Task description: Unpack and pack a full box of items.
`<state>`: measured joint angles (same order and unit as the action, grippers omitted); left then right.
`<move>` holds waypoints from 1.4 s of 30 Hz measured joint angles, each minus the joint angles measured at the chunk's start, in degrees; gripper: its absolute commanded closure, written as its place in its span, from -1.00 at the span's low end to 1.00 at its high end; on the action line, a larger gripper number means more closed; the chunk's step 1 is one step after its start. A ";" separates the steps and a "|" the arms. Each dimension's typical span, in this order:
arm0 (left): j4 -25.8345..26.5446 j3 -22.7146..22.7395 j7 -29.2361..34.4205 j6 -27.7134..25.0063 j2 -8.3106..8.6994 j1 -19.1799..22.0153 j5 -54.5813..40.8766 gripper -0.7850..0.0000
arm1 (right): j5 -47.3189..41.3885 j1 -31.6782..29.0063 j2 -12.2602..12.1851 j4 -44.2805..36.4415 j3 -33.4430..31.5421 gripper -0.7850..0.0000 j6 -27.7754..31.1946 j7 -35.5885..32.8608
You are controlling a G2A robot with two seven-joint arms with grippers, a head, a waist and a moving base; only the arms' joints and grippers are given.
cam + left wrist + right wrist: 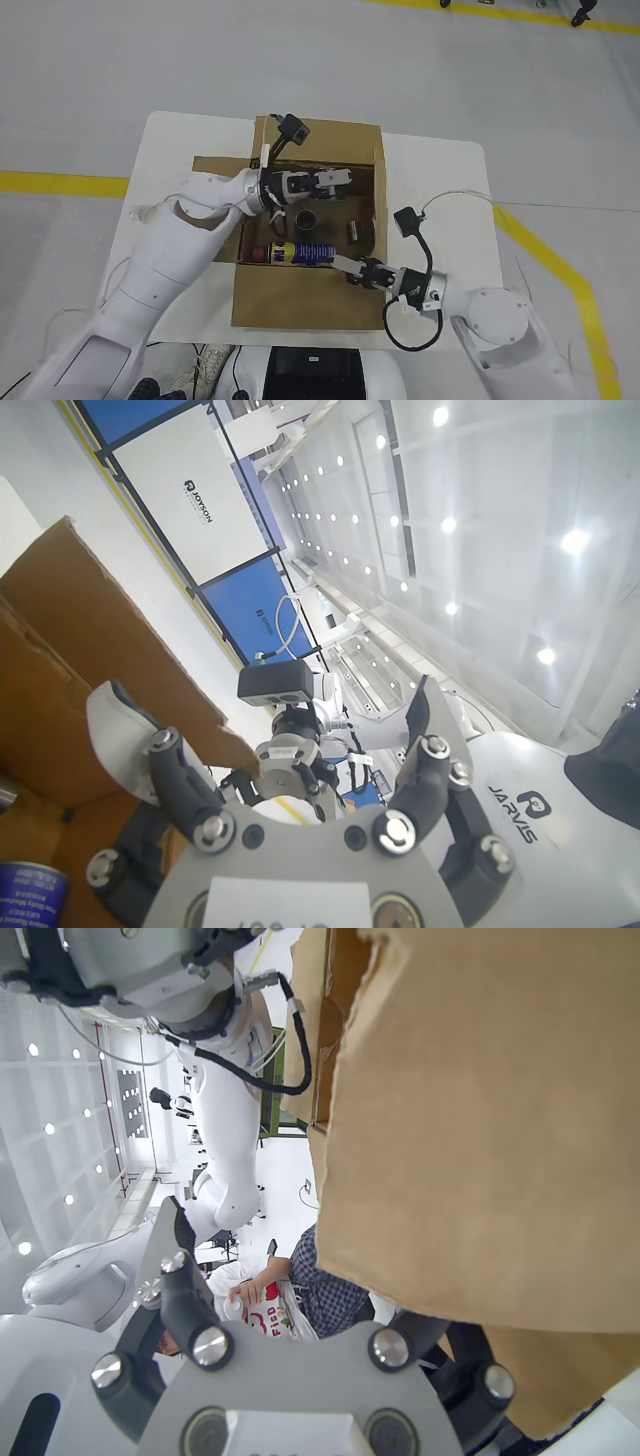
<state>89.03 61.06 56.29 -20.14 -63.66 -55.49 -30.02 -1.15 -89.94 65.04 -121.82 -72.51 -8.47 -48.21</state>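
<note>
An open cardboard box (pixel 305 296) stands on the white table (pixel 440 180). On its floor lie a blue and yellow spray can (pixel 300 252), a dark cup (pixel 305 217) and a small metal cylinder (pixel 353 230). My left gripper (pixel 335 180) hangs inside the box over its far half, open, with nothing between the fingers (pixel 122 720). My right gripper (pixel 352 268) is at the box's near right corner, beside the spray can's end. It is open; one finger (pixel 170 1228) shows, and a cardboard flap (pixel 475 1128) hides the other.
The box's flaps are folded outward at the far side (pixel 325 130), at the left (pixel 215 165) and at the front. The upright right wall (pixel 380 195) stands between the box's inside and the bare table to the right. The spray can's blue end (pixel 30 882) shows in the left wrist view.
</note>
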 measured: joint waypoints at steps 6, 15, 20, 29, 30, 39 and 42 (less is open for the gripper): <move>4.81 5.15 0.71 -0.38 1.17 -4.27 0.61 -1.00 | -0.19 -2.73 -0.51 -2.43 -2.80 -1.00 0.91 1.47; 9.14 10.88 1.44 0.24 2.32 -8.99 1.04 -1.00 | 0.07 -7.80 -0.95 -6.26 -7.09 -1.00 2.11 7.63; 9.23 12.10 1.95 0.27 2.56 -9.95 0.88 -1.00 | 1.26 -9.59 -1.17 -7.65 -9.21 -1.00 1.24 10.01; 7.97 14.96 4.08 1.07 3.20 -10.87 1.74 -1.00 | 3.19 -11.93 -1.48 -7.85 -13.19 -1.00 -2.08 13.81; 8.03 15.64 4.51 1.19 3.35 -11.15 1.91 -1.00 | 3.86 -12.07 -1.52 -7.78 -13.49 -1.00 -3.01 14.09; 9.91 23.15 6.67 1.65 4.70 -14.69 2.14 -1.00 | 4.11 -10.97 -1.67 -4.78 -14.07 -1.00 -6.10 14.01; 10.38 26.61 6.41 2.11 5.16 -15.58 1.72 -1.00 | 4.01 -9.70 -1.68 -3.05 -13.40 -1.00 -6.64 13.54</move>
<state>99.41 87.67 62.69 -18.03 -58.50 -71.08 -28.29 2.86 -99.64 63.36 -124.86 -85.91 -15.11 -34.67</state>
